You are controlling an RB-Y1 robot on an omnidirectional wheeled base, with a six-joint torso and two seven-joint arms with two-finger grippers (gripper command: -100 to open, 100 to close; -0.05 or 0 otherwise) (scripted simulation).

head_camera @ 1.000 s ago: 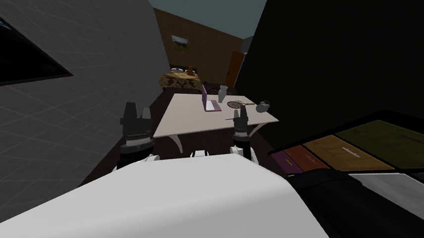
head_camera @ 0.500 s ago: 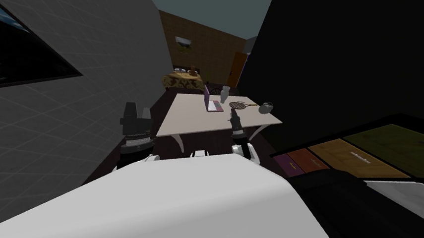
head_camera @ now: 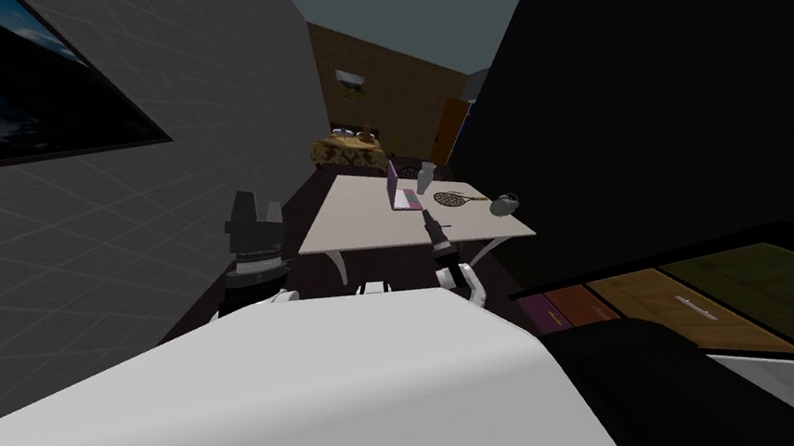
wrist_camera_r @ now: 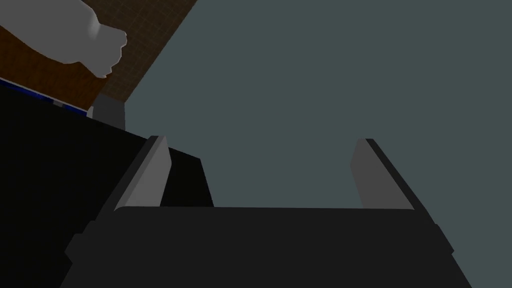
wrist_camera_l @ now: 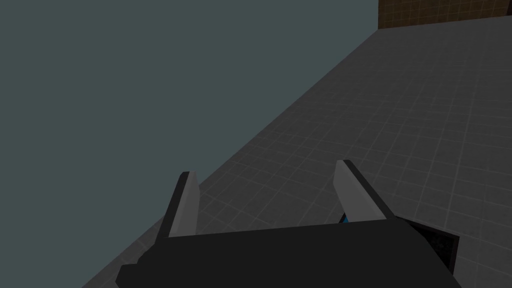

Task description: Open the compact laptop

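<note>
Approach not finished
The laptop [head_camera: 401,194] is seen untouched on the table [head_camera: 358,222] (lid seemingly up); left hand [wrist_camera_l: 267,169] and right hand [wrist_camera_r: 261,139] are spread.

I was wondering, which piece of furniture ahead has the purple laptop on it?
The nearer, plain pale table; the purple laptop sits toward its far end. The bed beyond it wears a yellow patterned cloth instead.
</note>
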